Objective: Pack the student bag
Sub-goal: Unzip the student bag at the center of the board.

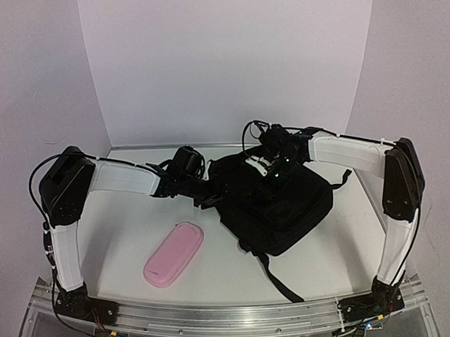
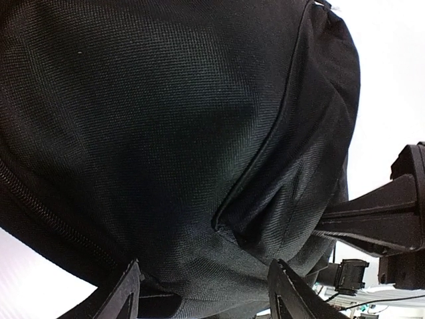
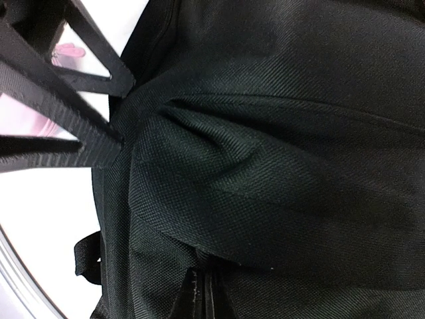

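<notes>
Now, no hold with the left claw [image 2: 206, 269]: set wide at the bag's edge, with nothing pinched between its fingers [image 2: 126, 296]. Right claw [image 3: 201, 286] pressed fully together, directly on the bag's upper cloth, beside a seam. Impossible to tell whether closed on a zip pull, on a little cloth, or on nothing.

Bag lying on the counter [image 1: 124, 238], under the right claw and just in front of the left one, seemingly not opened yet. Probably the step in hand: getting the zip open.

Before pulling, check for the pull really inside the right claw; if only cloth, release and take again. Then draw along the zip line, not upward, and slowly, to avoid lifting the whole bag. Close the left claw on the bag, pulling gently the opposite way, to keep the cloth tight ahead of the slider. Watch for soft cloth folding into the teeth.

Pink case [image 1: 174, 253] lying apart from the left claw, toward the arm bases; leave alone until the mouth is wide enough.
</notes>
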